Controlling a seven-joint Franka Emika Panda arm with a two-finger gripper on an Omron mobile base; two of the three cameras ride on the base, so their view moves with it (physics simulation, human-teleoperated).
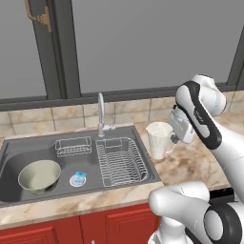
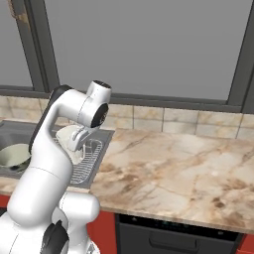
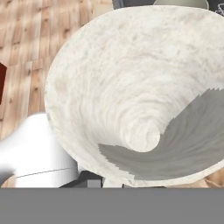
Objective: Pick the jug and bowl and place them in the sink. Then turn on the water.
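Jug [image 1: 159, 139]: white, clenched in gripper [image 1: 172, 138] by its handle, raised just right of the sink [image 1: 143, 138] edge above marble counter [image 1: 190, 162]. Bowl [image 1: 39, 175]: in left basin, open floor beside it.

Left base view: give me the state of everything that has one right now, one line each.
Bowl: upright, resting in the sink basin.
Jug: upright, held at the sink's right edge.
Gripper: shut on the jug.
Faucet: off, no stream at the spout.
Sink: dry, holding the bowl, not the jug.
Cabinet doors: closed.
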